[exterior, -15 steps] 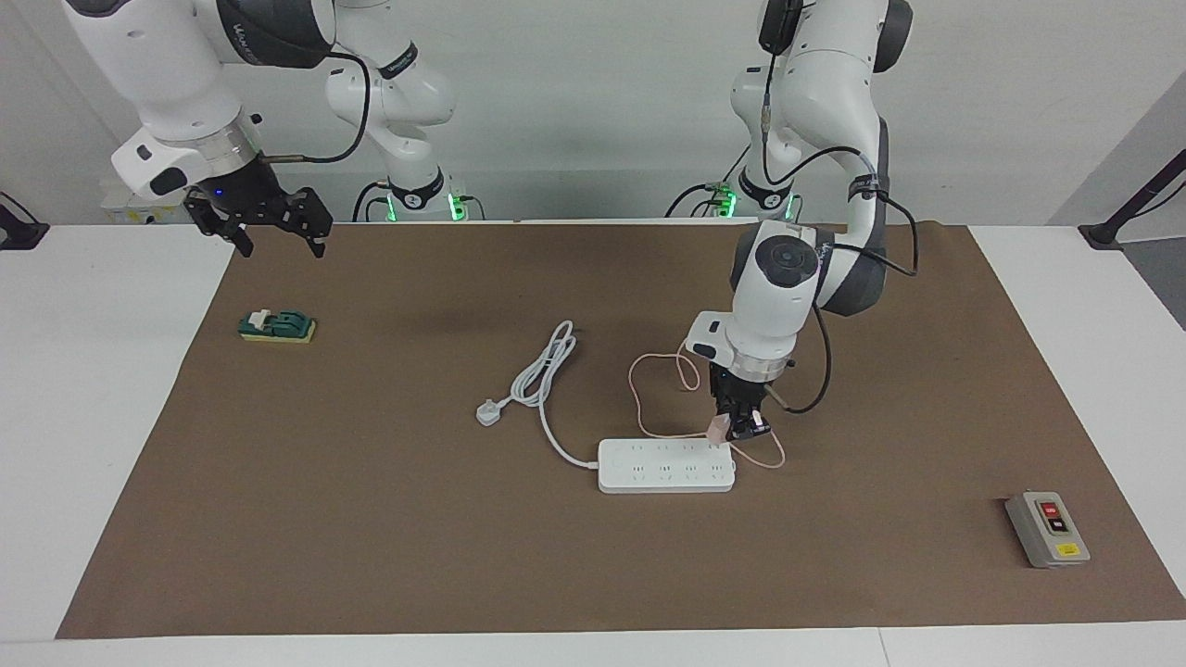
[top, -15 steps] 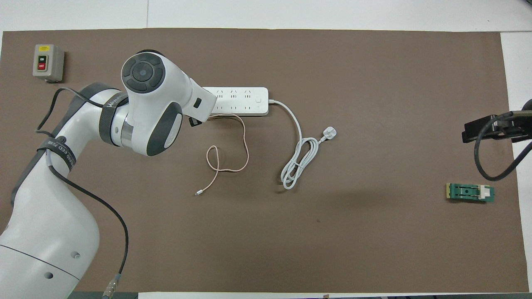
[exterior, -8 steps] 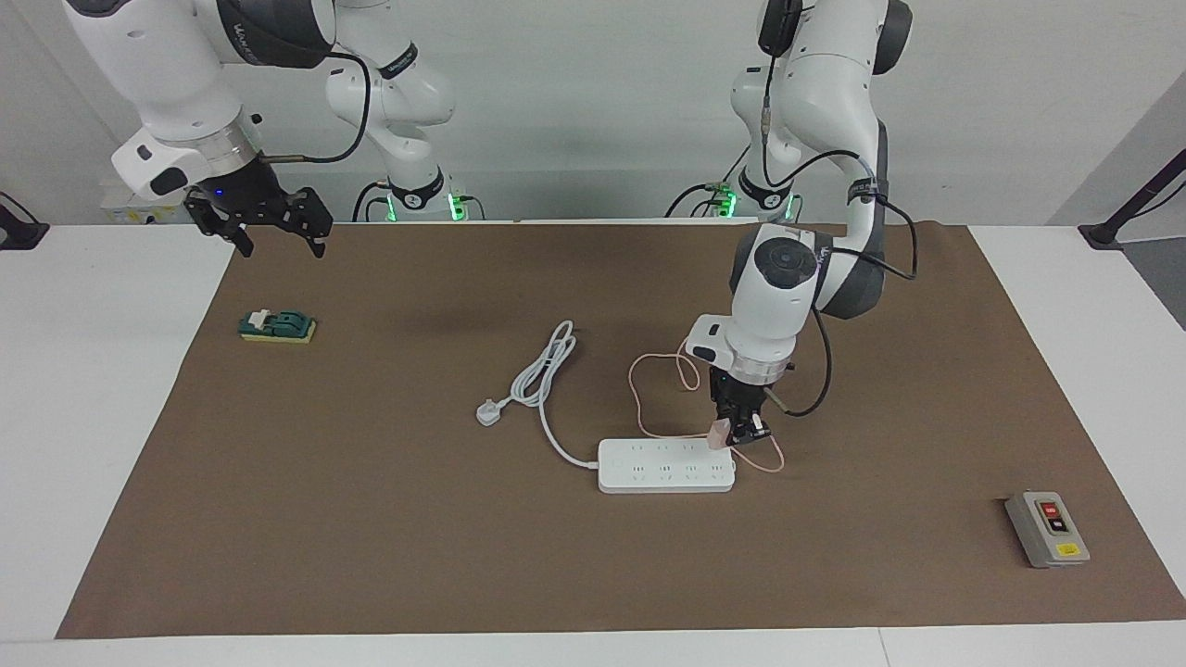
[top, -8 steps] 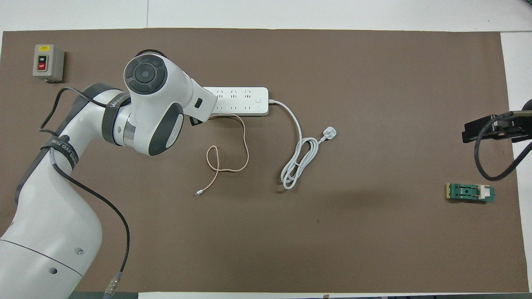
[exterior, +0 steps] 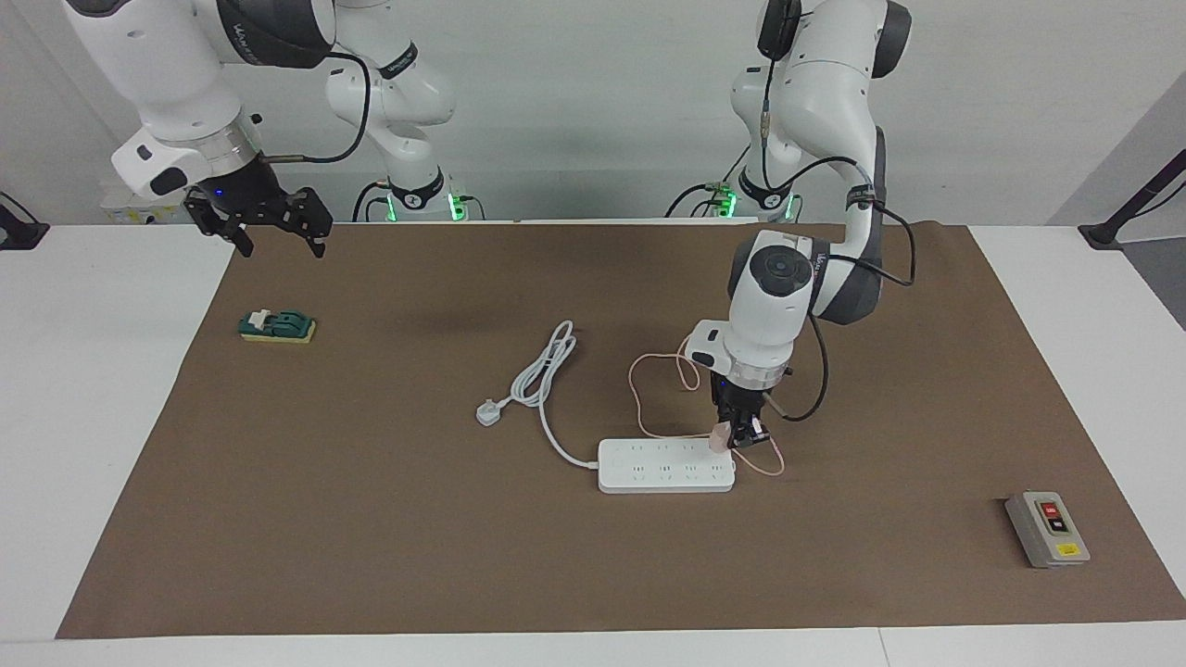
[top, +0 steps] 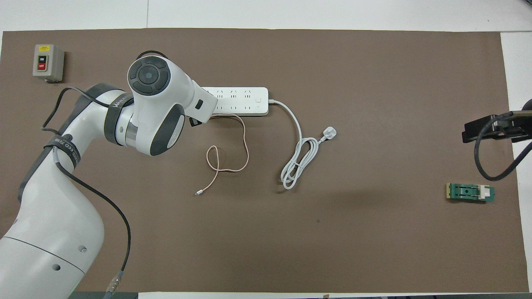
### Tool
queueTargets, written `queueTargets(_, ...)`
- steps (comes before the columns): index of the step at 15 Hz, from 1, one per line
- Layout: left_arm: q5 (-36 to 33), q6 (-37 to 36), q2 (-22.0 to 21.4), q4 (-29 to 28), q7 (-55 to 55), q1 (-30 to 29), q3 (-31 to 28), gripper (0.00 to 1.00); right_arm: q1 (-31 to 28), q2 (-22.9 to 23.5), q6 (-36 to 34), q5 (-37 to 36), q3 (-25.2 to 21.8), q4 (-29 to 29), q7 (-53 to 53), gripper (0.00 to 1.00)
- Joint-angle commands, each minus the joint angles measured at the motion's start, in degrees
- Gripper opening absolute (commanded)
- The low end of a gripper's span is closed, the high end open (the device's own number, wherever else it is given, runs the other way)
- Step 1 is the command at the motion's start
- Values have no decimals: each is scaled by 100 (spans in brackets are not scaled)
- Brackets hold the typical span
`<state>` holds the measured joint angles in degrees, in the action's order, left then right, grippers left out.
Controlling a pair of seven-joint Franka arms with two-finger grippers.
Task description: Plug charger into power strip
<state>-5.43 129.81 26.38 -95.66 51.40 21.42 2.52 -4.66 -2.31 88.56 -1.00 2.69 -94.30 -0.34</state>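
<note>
The white power strip (exterior: 665, 466) lies flat in the middle of the brown mat; it also shows in the overhead view (top: 239, 101), partly under my left arm. My left gripper (exterior: 738, 437) is shut on the pale-pink charger (exterior: 718, 436) and holds it on the end of the strip toward the left arm, at the row of sockets nearer to the robots. The charger's thin pink cable (exterior: 649, 394) loops on the mat nearer to the robots (top: 228, 153). In the overhead view the charger is hidden by the arm. My right gripper (exterior: 278, 243) waits open, up over the middle of the mat's side edge.
The strip's thick white cord (exterior: 542, 380) and white plug (exterior: 488, 412) lie beside it toward the right arm's end. A grey button box (exterior: 1047, 529) sits near the mat's corner farthest from the robots. A green block (exterior: 277, 326) lies below the right gripper.
My left gripper has barely moved and still holds the charger at the strip's end. The right arm has not moved.
</note>
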Motion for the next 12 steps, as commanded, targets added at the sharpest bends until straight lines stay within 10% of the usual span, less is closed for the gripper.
queueTargets(1, -116, 159, 42, -58, -7, 46, -41, 0, -123, -24, 21, -58, 109, -9, -97, 100)
queueTargets(12, -116, 159, 34, -207, -33, 170, -67, 0, -70, -59, 30, -58, 109, -9, -80, 100)
